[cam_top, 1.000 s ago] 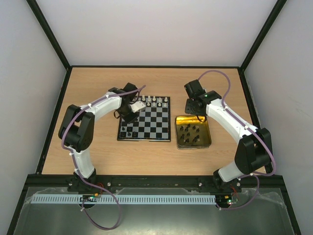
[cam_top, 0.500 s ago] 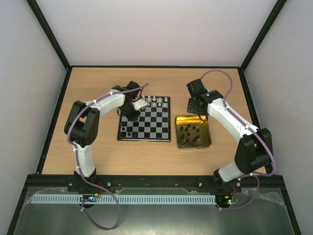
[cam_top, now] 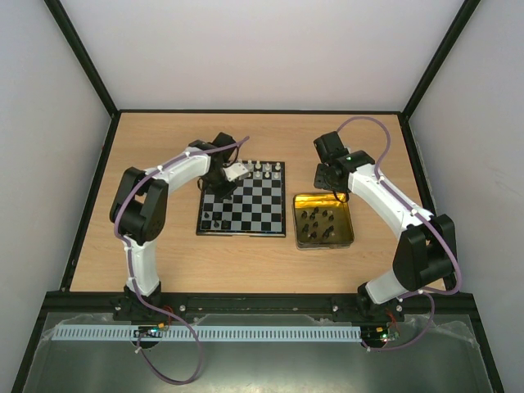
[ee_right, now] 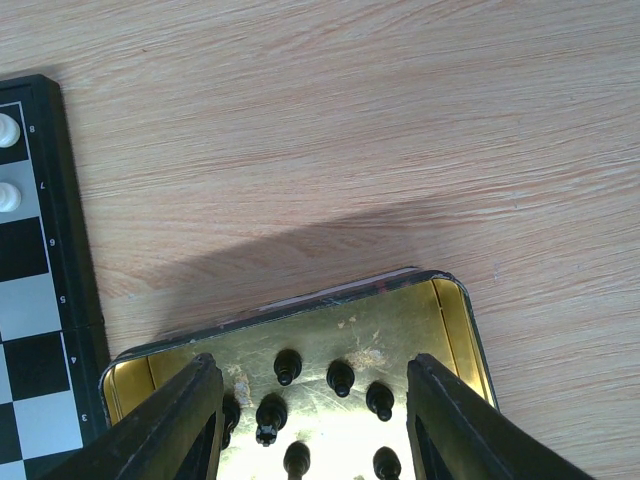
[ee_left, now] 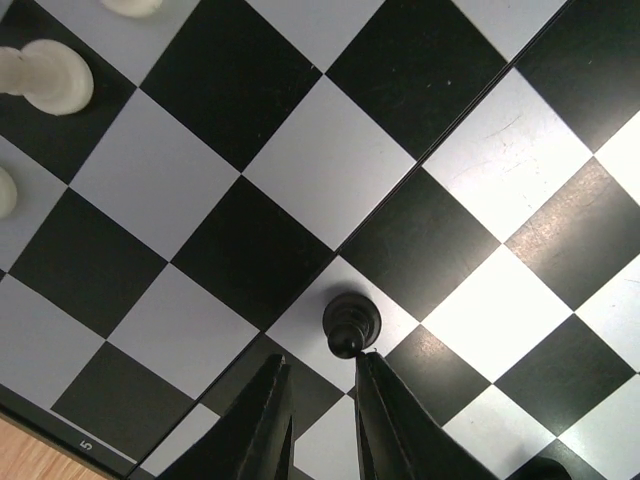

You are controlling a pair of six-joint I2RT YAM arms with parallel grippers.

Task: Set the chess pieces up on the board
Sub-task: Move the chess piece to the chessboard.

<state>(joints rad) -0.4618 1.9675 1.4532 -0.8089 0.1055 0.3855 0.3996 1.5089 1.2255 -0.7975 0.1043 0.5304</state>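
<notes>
The board lies mid-table, with white chessmen along its far row and a few black ones at its near left corner. My left gripper hovers over the board's far left part. In the left wrist view its fingers are slightly apart and empty, and a black pawn stands on a light square just beyond the right fingertip. My right gripper is partly open and empty above the far edge of the tin, where several black chessmen lie.
The yellow-lined metal tin sits right of the board, almost touching it. White pieces show at the left wrist view's top left. The board's edge with white pawns lies left in the right wrist view. Bare wood surrounds both.
My left gripper has moved slightly over the board's far left part, and the left elbow has swung right. The right arm has barely moved.
</notes>
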